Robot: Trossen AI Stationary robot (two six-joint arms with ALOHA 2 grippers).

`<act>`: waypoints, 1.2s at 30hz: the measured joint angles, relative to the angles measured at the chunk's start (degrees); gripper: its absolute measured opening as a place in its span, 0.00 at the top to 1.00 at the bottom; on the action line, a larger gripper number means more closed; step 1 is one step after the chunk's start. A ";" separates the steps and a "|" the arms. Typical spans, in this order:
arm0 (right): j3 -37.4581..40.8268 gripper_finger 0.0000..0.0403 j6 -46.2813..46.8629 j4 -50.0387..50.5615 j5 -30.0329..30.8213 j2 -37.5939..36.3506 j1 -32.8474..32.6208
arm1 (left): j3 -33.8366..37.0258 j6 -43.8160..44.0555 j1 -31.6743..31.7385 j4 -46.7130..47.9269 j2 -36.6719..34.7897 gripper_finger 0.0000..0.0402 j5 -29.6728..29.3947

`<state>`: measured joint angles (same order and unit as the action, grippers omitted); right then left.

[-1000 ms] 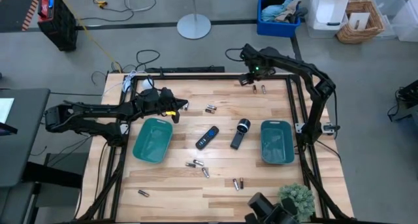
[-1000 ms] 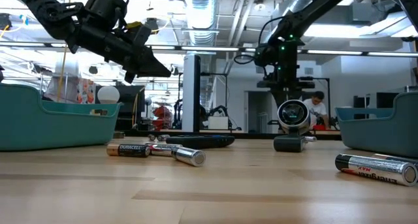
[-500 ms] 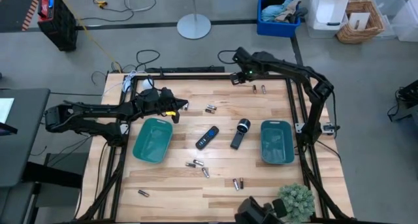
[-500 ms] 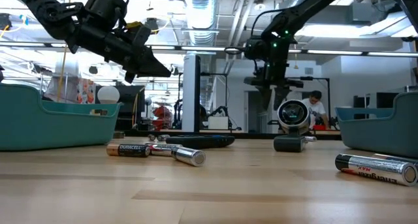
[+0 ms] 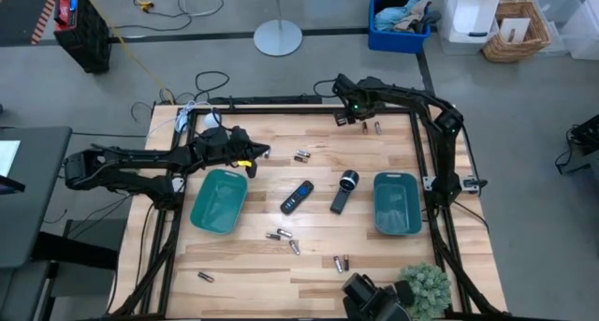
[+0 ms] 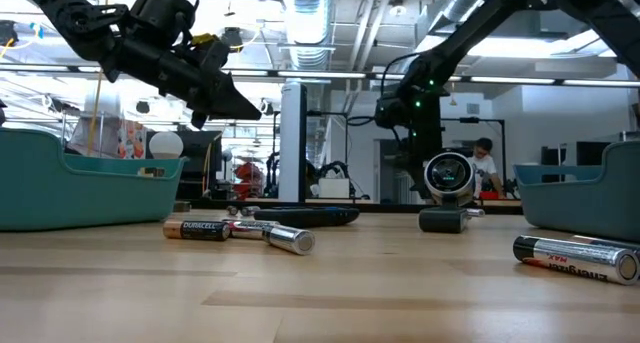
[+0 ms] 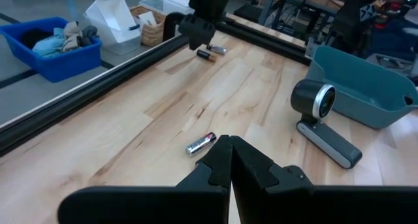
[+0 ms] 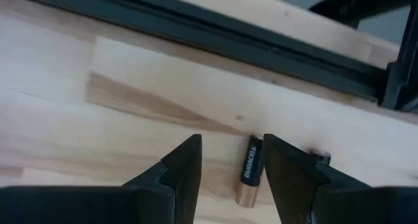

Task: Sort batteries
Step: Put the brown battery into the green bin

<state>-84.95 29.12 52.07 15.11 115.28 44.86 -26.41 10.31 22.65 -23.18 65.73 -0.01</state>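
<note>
Small cylindrical batteries lie scattered on the wooden table: two near the far edge (image 5: pixel 364 128) (image 5: pixel 377 127), a pair (image 5: pixel 301 155) mid-table, and others nearer (image 5: pixel 277 234) (image 5: pixel 294 247) (image 5: pixel 340 262) (image 5: pixel 205 277). My right gripper (image 8: pixel 232 162) (image 5: pixel 348 117) is open, low over the far edge. A black and copper battery (image 8: pixel 250 178) lies flat between its fingers, close to one of them. My left gripper (image 7: pixel 230 152) (image 5: pixel 257 155) is shut on nothing and hovers above the far end of the left teal tray (image 5: pixel 219 200).
A right teal tray (image 5: pixel 397 203), a flat black remote (image 5: pixel 298 196) and a black flashlight (image 5: pixel 343 190) sit mid-table. A black frame rail (image 8: pixel 215 34) runs along the far edge just beyond my right gripper. A small plant (image 5: pixel 426 285) stands at the near right corner.
My right gripper has moved a little toward the table's left along the far edge and has come down toward the table, over the batteries there. No battery has moved.
</note>
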 joint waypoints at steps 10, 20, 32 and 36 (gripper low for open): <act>0.00 0.55 0.44 5.03 1.68 0.24 1.44 | 0.00 0.00 0.00 1.56 0.00 1.00 -0.01; 1.55 0.55 0.42 3.68 1.76 0.26 1.66 | 0.00 0.00 0.00 1.53 0.00 1.00 -0.02; 2.99 0.55 0.87 2.22 2.90 0.26 0.82 | 0.00 -0.02 0.00 1.53 0.00 1.00 -0.02; 2.99 0.55 0.89 2.24 2.83 0.26 0.70 | 0.00 -0.01 0.00 1.52 0.00 1.00 -0.02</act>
<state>-81.95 30.01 54.31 17.94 115.55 45.56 -26.41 10.29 22.65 -21.66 65.73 -0.03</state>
